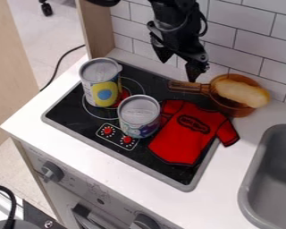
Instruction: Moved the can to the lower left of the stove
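The gripper [179,69] hangs over the back of the stove with its two fingers spread and nothing between them. Below it lies the black stove top [73,106] with a grey rim. A tall can with a yellow and blue label [104,92] stands upright on the left rear part. Another can [139,117], with a grey top and a teal and purple label, is upright near the middle, just behind the red knobs. Both cans are down and to the left of the gripper.
A red cloth shirt [186,137] lies over the stove's right side. Behind it, an orange-brown pan [232,107] holds a bread-like piece [238,93]. A grey sink [271,179] is at the right, and a tiled wall [241,27] runs along the back.
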Controlling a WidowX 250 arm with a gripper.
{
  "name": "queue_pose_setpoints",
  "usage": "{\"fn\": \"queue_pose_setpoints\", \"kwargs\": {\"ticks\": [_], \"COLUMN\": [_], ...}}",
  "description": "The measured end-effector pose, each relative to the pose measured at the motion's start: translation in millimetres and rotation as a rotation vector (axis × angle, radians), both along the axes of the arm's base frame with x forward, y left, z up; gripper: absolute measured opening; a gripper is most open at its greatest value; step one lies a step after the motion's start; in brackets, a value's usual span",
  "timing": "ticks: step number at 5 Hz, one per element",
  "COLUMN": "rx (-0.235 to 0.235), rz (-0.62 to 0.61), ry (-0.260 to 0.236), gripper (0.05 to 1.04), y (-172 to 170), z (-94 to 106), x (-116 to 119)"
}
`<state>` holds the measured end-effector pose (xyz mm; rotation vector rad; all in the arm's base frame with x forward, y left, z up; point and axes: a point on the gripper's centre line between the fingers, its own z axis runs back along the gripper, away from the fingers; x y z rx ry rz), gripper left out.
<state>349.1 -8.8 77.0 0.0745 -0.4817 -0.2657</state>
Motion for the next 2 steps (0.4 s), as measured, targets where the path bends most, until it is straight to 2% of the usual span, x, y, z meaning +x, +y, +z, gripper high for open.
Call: {"fn": "queue_pose_setpoints", "kwargs": {"ticks": [1, 2], "rx": [-0.003, 0.001], "rz": [0.002, 0.004], "ry": [0.028, 0.026], "gripper": [1.001, 1.001], "y": [0.2, 14.3], "z": [-8.5, -7.1], "x": [-2.5, 0.2]}}
